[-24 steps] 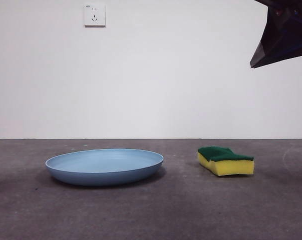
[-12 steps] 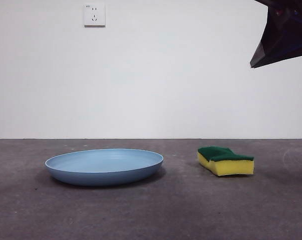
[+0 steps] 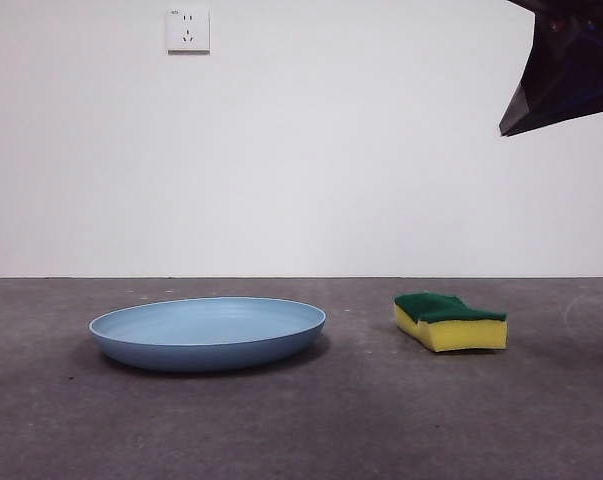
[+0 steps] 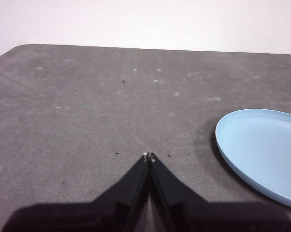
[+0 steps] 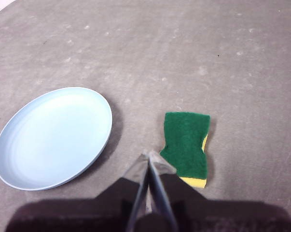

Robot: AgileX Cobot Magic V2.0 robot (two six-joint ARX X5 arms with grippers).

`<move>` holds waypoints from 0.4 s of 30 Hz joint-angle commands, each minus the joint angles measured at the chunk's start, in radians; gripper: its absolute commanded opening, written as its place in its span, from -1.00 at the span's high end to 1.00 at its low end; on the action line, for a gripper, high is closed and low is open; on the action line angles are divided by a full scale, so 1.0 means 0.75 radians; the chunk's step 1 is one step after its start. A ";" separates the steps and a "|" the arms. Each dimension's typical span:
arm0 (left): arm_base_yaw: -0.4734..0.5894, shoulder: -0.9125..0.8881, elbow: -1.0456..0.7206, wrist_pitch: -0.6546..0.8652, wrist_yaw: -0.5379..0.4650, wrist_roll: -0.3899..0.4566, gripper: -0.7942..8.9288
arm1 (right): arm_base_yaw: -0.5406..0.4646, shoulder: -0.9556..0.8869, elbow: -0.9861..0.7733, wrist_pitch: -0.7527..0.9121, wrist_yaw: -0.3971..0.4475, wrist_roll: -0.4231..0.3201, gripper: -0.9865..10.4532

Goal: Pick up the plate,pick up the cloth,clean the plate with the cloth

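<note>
Both hands pressed together, empty, above the tabletop (image 3: 301, 420).
Plate (image 3: 208, 333): stiff, smooth, likely slippery; pinch its rim. Cloth (image 3: 451, 321): soft, light; squeeze its sides.

Black tapered left gripper (image 4: 148, 157) jaws

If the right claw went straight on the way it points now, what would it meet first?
Probably bare table: the shut right claw aims between the plate and the sponge, nearer the sponge. Depth is unclear.
</note>
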 commanded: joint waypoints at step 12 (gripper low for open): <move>0.004 -0.004 -0.018 0.005 -0.006 0.009 0.84 | 0.001 -0.020 -0.005 -0.007 0.003 0.001 0.83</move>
